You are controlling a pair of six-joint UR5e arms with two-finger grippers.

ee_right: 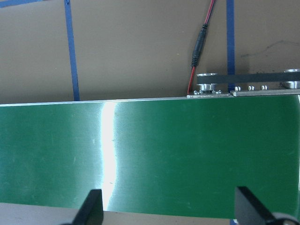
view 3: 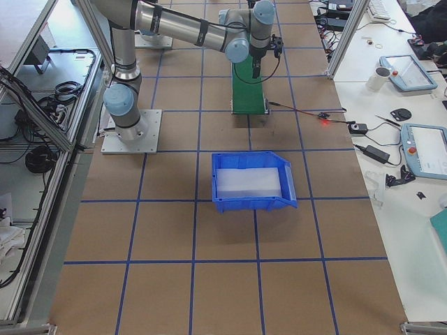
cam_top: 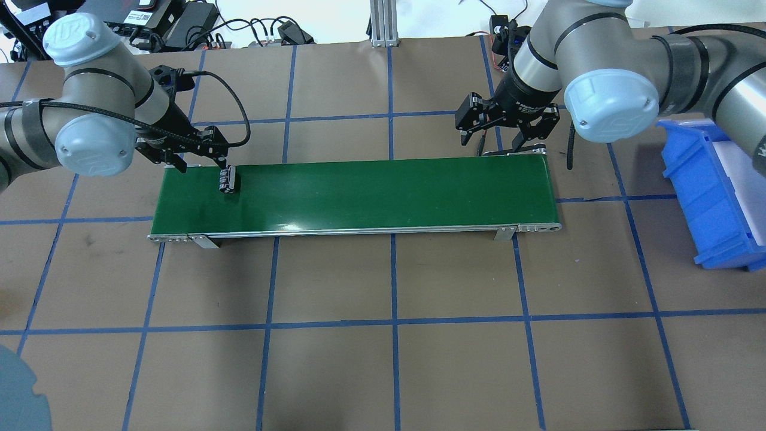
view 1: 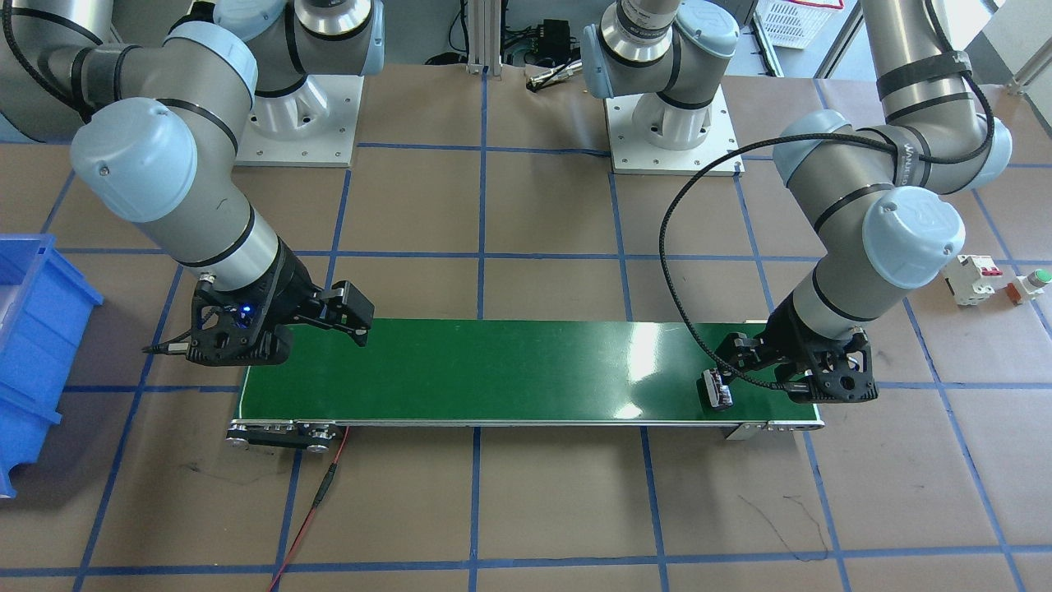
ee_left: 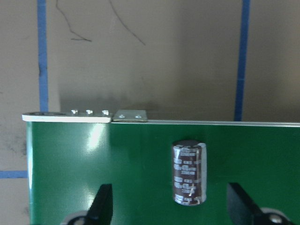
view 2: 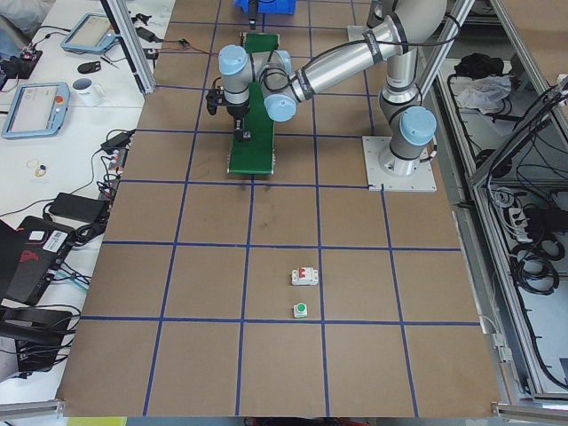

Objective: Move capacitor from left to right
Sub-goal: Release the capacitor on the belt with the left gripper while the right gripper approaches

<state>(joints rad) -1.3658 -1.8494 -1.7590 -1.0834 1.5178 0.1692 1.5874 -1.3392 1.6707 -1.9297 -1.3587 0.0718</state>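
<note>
- The white circuit breaker [view 1: 974, 279] and the green-capped push-button [view 1: 1032, 284] are sitting on the table [cam_top: 389, 359] beyond the belt's left end, out toward 9 o'clock as the overhead camera sees it. They are lying well apart from the action and appear to be playing no part in this task.
- The left gripper [cam_top: 202, 166] is hovering low over the left end of the green conveyor belt [cam_top: 389, 191]. Its jaws are spread wide and are clasping nothing.
- The capacitor [ee_left: 188, 173] is lying on its side on the belt, just ahead of the open fingers [ee_left: 102, 204] and touching neither one. In the overhead view it is resting near the belt's 9 o'clock end, slightly toward the far edge. Judging by this, the belt is probably meant to be doing the carrying, so the part is sitting where it can ride rightward.
- The middle of the belt is showing only glare.
- The right gripper [cam_top: 491, 145] is waiting at the belt's 2 o'clock corner, angled down at the far edge. Its jaws are parted wide with only belt between them, seemingly readying to receive the part.
- The blue bin [cam_top: 694, 197] is standing past the belt's 3 o'clock end, within the right arm's reach, and is likely serving as the drop-off point.
</note>
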